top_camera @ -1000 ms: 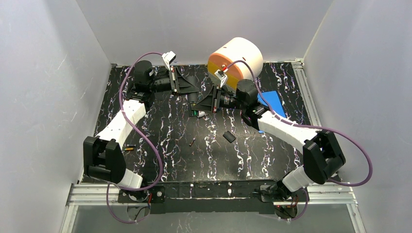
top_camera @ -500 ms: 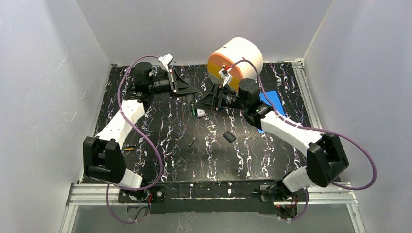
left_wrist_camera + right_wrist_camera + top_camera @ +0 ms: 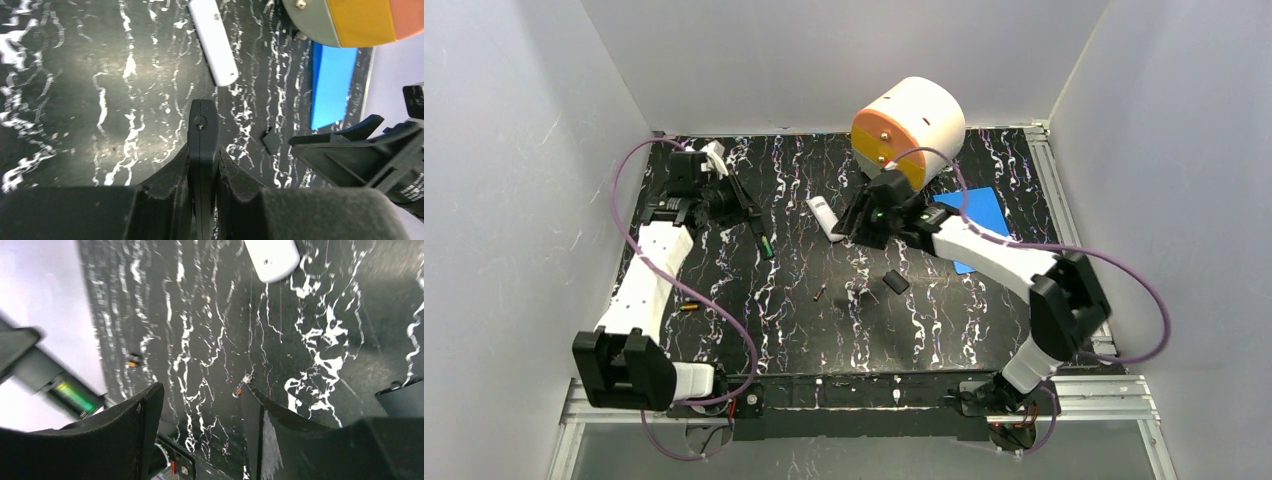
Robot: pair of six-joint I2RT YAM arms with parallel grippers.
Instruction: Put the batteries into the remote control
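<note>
A black, white-veined marbled table [image 3: 754,340] holds a big cream-and-orange drum [image 3: 909,122] lying on its side at the far edge. A flat blue sheet [image 3: 976,212] lies just right of the drum and nearer. The left gripper [image 3: 203,150], well left of the drum, is clamped on a slim black remote [image 3: 202,120] with green showing inside. A white oblong remote [image 3: 822,216] lies near the drum's left. Beside it the right gripper [image 3: 200,390] is spread wide, holding nothing. A small black flat piece [image 3: 895,282] lies nearer than the drum. One tiny orange-tipped battery [image 3: 820,293] lies loose left of that piece, and an orange-yellow battery [image 3: 689,307] lies far left.
</note>
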